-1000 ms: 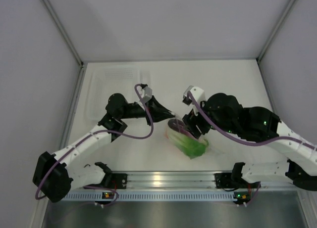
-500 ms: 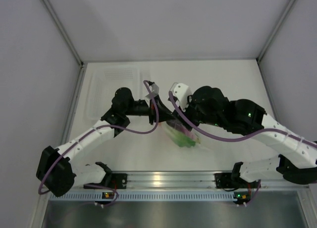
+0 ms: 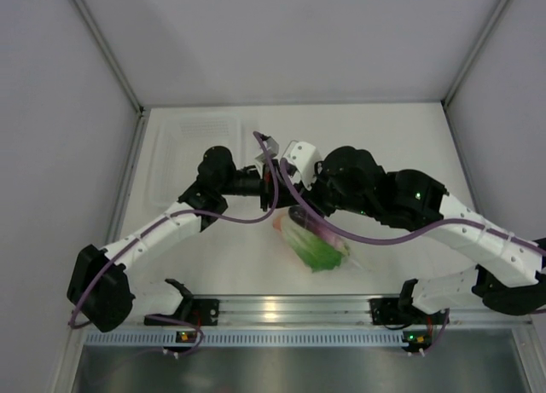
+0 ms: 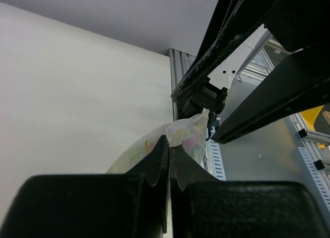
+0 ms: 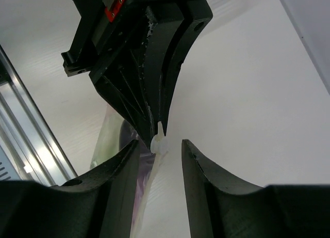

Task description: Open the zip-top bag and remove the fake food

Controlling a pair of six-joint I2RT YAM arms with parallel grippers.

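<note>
Top view: right end effector edged a little closer from the right side within the last second, now tip to tip with left end effector near the middle of the tabletop; zip-top bag drawn slightly leftward, hanging beneath both toward the near edge, green lettuce visible inside, so no food out yet. Reads as setting up a two-sided pull on the mouth. Left wrist view: left end effector pressed together on a pale fold of the zip-top bag, dark fingers of the right end effector close beyond. Right wrist view: right end effector spread apart, straddling the bag's white tip, apparently without gripping it; likely has to close before any pull. Room: open tabletop toward the far and right edges; clear tray in the far left corner, well apart; metal rail along the near edge, near the bag, so probably safer pulling sideways or upward than toward it.
</note>
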